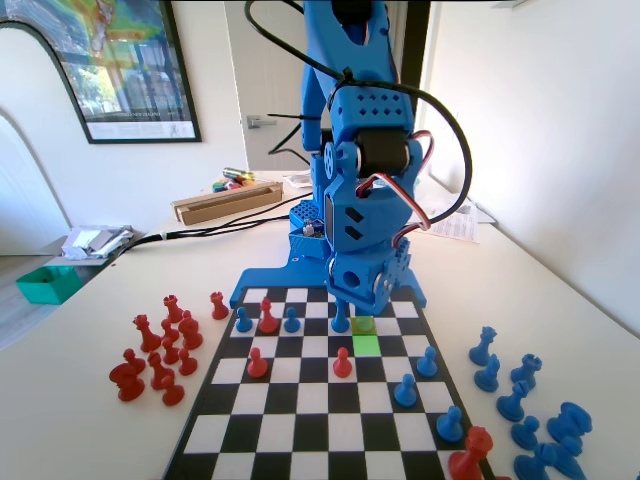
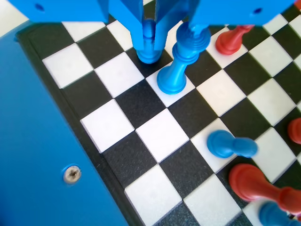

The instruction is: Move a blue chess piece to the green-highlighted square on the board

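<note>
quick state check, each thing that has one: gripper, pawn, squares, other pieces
gripper: low at the board, jaws around the pawn
pawn: upright, base on a black square
green square: empty
olive square: under the pawn
tall blue piece: upright on a white square, beside the pawn
red pawns off board: clustered on the table

The arm (image 1: 360, 150) is bright blue plastic, built from blocky printed sections, one dotted with small round holes. A black motor sits in its middle. Black cables loop around it, and thin red and white wires curl down one side.
</note>
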Robot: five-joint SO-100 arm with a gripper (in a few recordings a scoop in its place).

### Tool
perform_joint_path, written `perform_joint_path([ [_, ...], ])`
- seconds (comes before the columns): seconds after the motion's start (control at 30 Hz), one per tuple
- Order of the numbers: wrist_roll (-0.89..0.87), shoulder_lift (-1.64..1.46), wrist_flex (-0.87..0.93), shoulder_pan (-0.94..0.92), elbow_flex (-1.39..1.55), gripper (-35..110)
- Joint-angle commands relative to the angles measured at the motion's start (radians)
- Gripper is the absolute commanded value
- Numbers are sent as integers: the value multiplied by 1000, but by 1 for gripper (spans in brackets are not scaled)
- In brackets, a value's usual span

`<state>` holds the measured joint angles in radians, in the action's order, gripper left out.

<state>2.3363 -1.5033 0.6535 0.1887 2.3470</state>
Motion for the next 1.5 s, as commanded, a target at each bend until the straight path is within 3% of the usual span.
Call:
perform_joint_path([
  [0.0, -20, -31, 54, 2, -77, 1],
  [1.17, -137, 71, 43, -18, -206, 1],
  [1.47, -127, 78, 31, -20, -204, 9],
])
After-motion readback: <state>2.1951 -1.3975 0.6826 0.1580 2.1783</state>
